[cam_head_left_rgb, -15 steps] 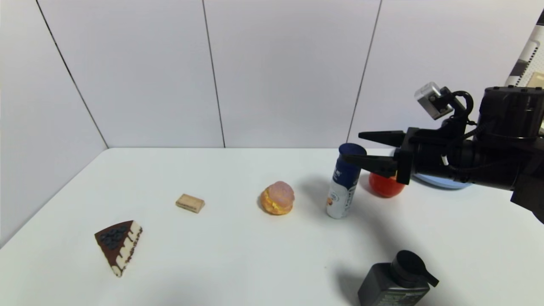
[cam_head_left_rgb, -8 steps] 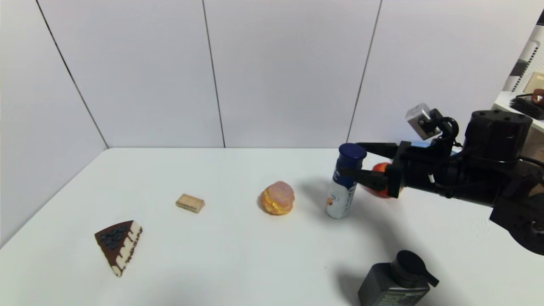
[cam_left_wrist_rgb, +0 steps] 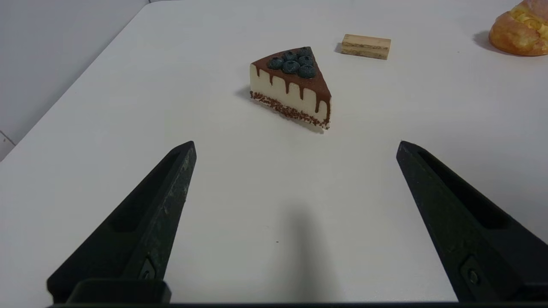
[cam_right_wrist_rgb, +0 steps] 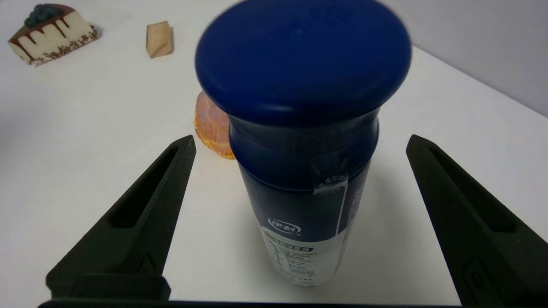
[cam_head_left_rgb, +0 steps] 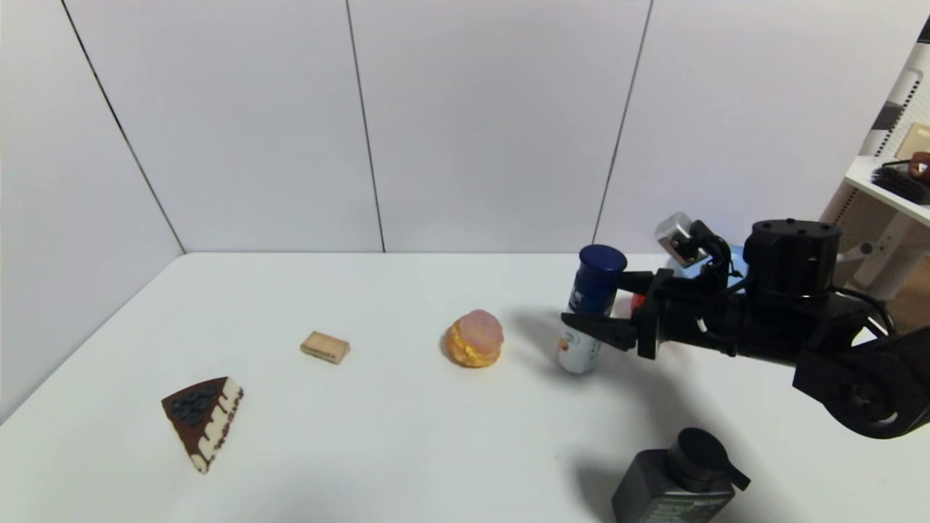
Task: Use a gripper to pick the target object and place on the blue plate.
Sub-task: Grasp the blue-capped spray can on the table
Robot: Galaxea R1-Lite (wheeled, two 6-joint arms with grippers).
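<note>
- Head view: right gripper [cam_head_left_rgb: 607, 305] reaching in from the right, fingers spread wide on either side of the bottle [cam_head_left_rgb: 588, 309], not touching it.
- Bottle upright on the white worktop [cam_head_left_rgb: 378, 428], near the cream puff [cam_head_left_rgb: 474, 338].
- Blue plate [cam_head_left_rgb: 734, 260] mostly hidden behind the right arm; a sliver of red apple [cam_head_left_rgb: 636, 301] just behind the gripper.
- Right wrist view: bottle [cam_right_wrist_rgb: 306, 141] centred between the two fingers [cam_right_wrist_rgb: 141, 214], clear gaps on both sides.
- Left wrist view: left gripper [cam_left_wrist_rgb: 295, 147] hovering over the worktop, fingers wide apart, facing the cake slice [cam_left_wrist_rgb: 293, 85] and wafer [cam_left_wrist_rgb: 366, 45].

Bright, even light; soft shadows; bottle cap [cam_right_wrist_rgb: 303, 55] slightly blurred.
</note>
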